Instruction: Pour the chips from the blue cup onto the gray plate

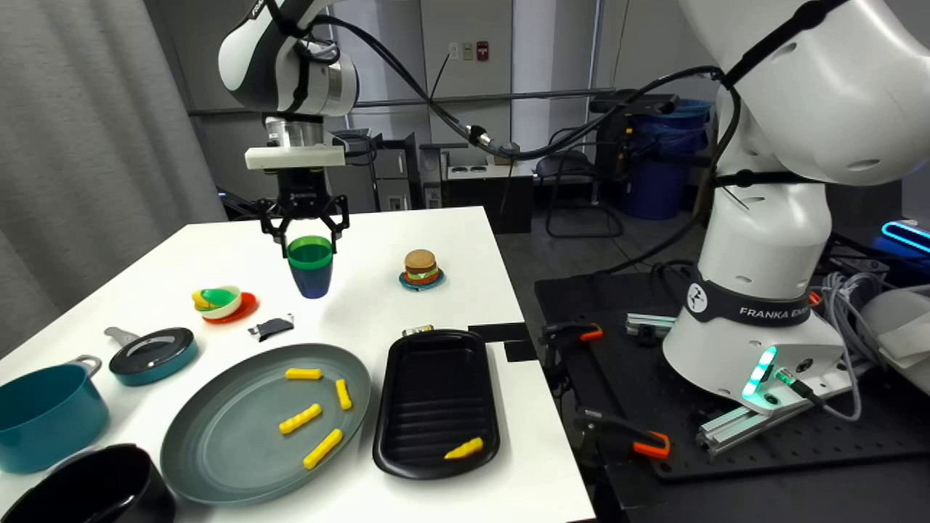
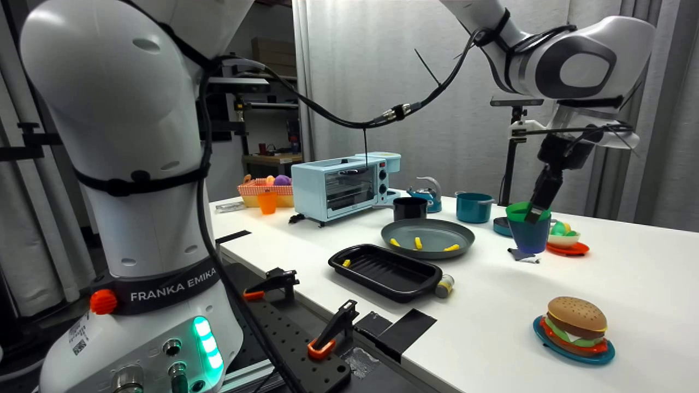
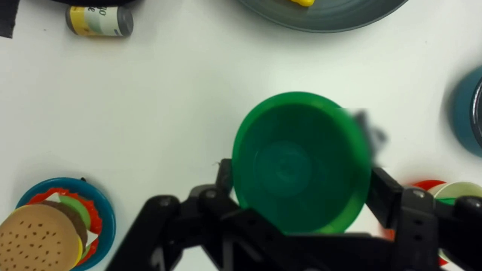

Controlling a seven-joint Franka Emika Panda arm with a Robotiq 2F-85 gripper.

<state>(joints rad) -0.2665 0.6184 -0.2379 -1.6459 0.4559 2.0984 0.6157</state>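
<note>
Gripping the one blue cup point(image 1: 314, 282) by opposite sides, my gripper point(image 1: 309, 250) hangs over the white table point(image 1: 538, 450) in an exterior view. Its jaws stand apart only by the cup's width, clamped on it. The cup is roughly upright and clear of the table, green around the top and blue below; I can't tell whether it is one cup or a green one nested in a blue one. On the gray plate point(image 1: 247, 428) I count four yellow chips point(image 1: 299, 419), and one more chip point(image 1: 463, 448) lies in the black tray point(image 1: 436, 378) just beside it. Around these I count two pots, a teal pot point(image 1: 65, 428) and a black pot point(image 1: 145, 494), then one small pan point(image 1: 156, 356), one bowl point(image 1: 221, 312) on a red saucer point(image 1: 247, 306), one packet point(image 1: 272, 329), one can point(image 1: 418, 330) and one burger point(image 1: 420, 265) on a small dish point(image 1: 418, 288).

In an exterior view, an oven point(image 2: 308, 188), a kettle point(image 2: 435, 204), an orange cup point(image 2: 267, 202) and a basket point(image 2: 248, 190) stand on the table too, one of each. From there I make out three chips on the plate and one in the tray, and one side of my gripper against the cup's rim; its far side is hard to see.

In the wrist view, my two fingers point(image 3: 386, 195) touch the cup left and right, and I look past its green rim down to the round bottom. The end of one chip shows on the strip of plate at the top, with the can lying near it and the burger in the lower left corner.
</note>
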